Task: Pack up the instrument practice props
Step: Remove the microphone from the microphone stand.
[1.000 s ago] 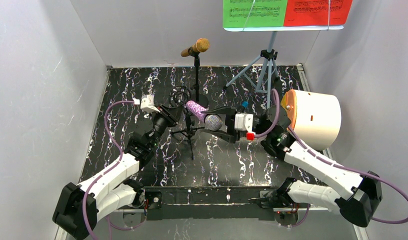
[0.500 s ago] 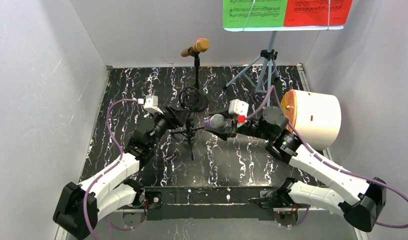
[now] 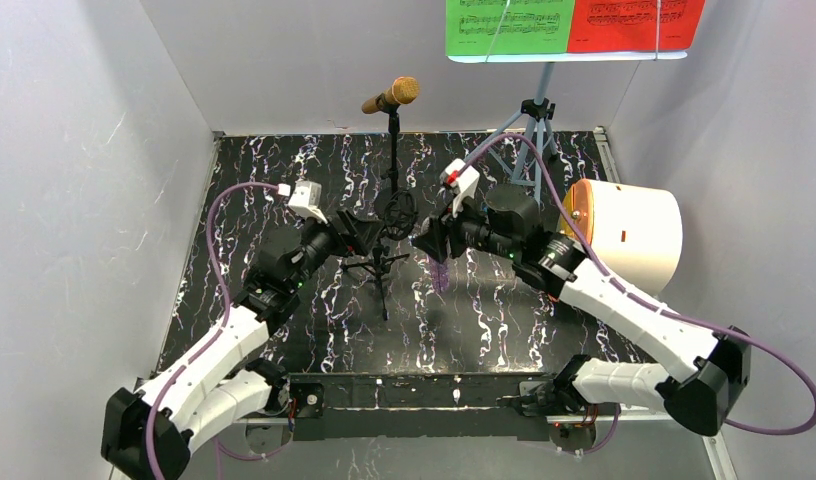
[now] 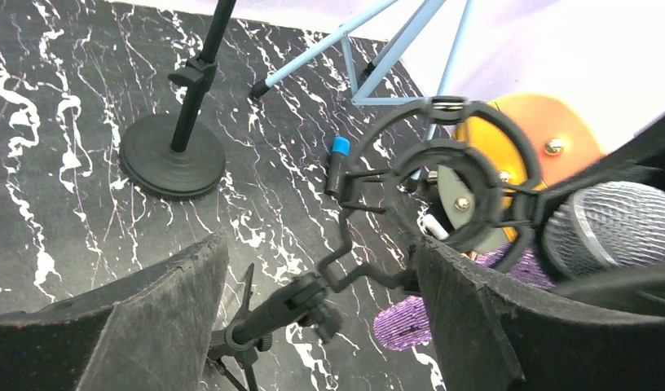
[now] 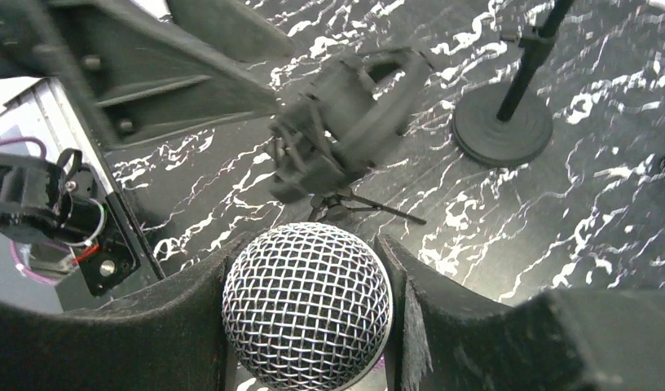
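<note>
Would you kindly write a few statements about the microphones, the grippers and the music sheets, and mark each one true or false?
1. The purple microphone sits between the fingers of the right gripper. True.
2. The gold microphone lies flat on the table. False: it is perched on top of its black stand.
3. The left gripper is clamped shut on the ring mount. False: its jaws stand wide apart, with the mount in the gap between them.
4. In the top view, the green sheet is to the left of the red sheet. True.
</note>
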Controlling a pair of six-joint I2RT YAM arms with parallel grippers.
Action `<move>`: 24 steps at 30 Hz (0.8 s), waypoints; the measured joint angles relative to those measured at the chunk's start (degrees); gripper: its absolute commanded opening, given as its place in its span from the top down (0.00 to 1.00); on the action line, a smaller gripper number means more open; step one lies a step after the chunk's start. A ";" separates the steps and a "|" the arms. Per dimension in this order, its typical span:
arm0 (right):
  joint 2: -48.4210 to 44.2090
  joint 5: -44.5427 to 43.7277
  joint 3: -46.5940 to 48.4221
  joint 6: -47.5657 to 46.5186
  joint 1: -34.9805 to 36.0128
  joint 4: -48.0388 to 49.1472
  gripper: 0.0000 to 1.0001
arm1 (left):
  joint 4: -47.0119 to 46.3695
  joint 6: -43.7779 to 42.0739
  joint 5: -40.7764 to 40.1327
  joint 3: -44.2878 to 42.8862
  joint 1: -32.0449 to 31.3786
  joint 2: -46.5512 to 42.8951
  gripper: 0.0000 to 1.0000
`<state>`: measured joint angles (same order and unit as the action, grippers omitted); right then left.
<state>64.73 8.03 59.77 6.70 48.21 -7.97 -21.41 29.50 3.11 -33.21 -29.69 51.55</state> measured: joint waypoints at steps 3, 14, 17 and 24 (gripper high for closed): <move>2.54 -0.90 2.19 3.87 -0.81 -2.19 0.99 | 4.96 -1.84 1.16 -2.86 0.00 -1.86 0.14; 6.40 1.68 2.82 14.14 -3.89 -3.50 0.99 | 12.02 -4.83 16.48 -5.99 0.00 -5.29 0.10; 6.49 2.86 2.82 16.48 -4.13 -2.95 0.99 | 9.38 -3.26 20.70 -4.59 0.00 -4.98 0.10; 5.42 5.55 0.66 24.37 -4.37 3.17 0.99 | 3.96 0.15 26.58 -1.22 -0.28 -3.10 0.10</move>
<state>70.15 13.58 60.42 31.07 43.83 -4.80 -17.45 29.65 29.69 -34.44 -29.98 48.45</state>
